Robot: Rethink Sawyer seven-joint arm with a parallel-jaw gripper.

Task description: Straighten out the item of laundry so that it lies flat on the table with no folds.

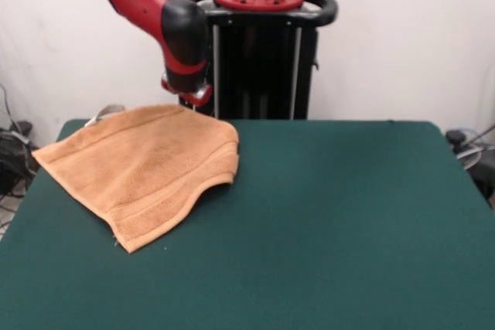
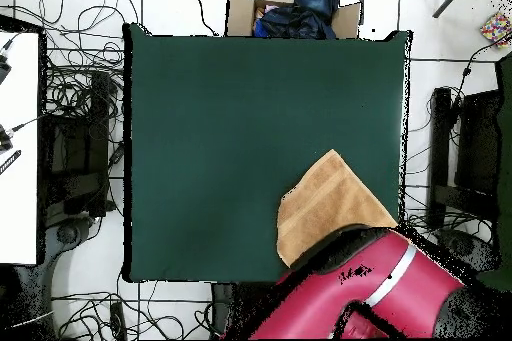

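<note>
"One towel [image 1: 143, 168] is all I see on my table [image 1: 332, 222]. It is orange-tan and it sits on the green cloth, in the corner near the robot."

"Is it flat?"

"No. I can see it is folded over on itself. In my front view it looks like a lumpy shape with one pointy corner toward the camera. One edge curves where the cloth doubles over. Stripe bands run across it near that pointy end."

"Where is the arm?"

"I see the red and black arm [image 1: 166, 25] coming down from the top. Its end hangs right over the far edge of the towel. From above, the red arm [image 2: 370, 292] covers part of the towel [image 2: 325, 207] near the bottom edge of the table [image 2: 220, 127]."

"Is the gripper open or closed?"

"I cannot tell. The gripper [image 1: 188, 95] is small and mostly hidden under the black wrist. I cannot tell if it touches the towel."

"Anything else around?"

"I see the black pedestal [image 1: 263, 59] behind the table. From above I see lots of cables [image 2: 85, 107] on the floor and a cardboard box [image 2: 292, 12] with dark cloth in it past the far edge."
</note>
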